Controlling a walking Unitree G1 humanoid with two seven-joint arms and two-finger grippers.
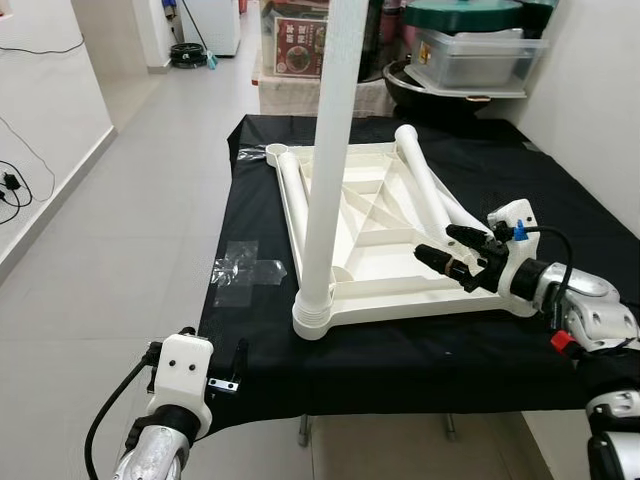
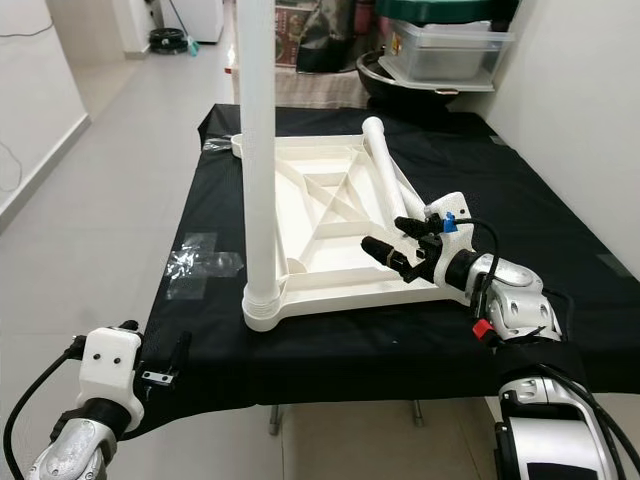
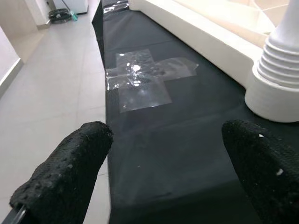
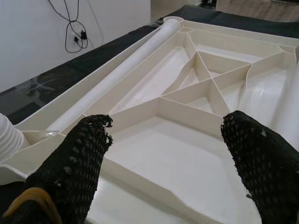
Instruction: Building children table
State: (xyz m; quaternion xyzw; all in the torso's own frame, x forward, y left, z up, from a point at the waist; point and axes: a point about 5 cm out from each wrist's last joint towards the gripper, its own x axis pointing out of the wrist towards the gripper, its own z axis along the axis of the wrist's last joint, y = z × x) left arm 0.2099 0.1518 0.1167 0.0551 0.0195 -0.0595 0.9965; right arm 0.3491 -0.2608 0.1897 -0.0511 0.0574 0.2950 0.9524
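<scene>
A white plastic tabletop (image 1: 385,235) lies upside down on a black-covered table (image 1: 400,350). One white leg (image 1: 328,170) stands upright in its near left corner socket. Three more legs lie on it: one (image 1: 290,195) along the left rim, two on the right. My right gripper (image 1: 446,246) hovers open just above the tabletop's near right corner, fingers pointing left, nothing between them. My left gripper (image 3: 163,177) is open at the table's near left edge, empty, facing the upright leg's ribbed base (image 3: 278,74).
Crossed clear tape (image 1: 240,268) hangs at the table's left edge. Grey tiled floor (image 1: 130,220) lies to the left. A low bench with a dark pan (image 1: 440,85), a clear bin (image 1: 475,55) and a box stands behind the table. A white wall (image 1: 590,110) runs along the right.
</scene>
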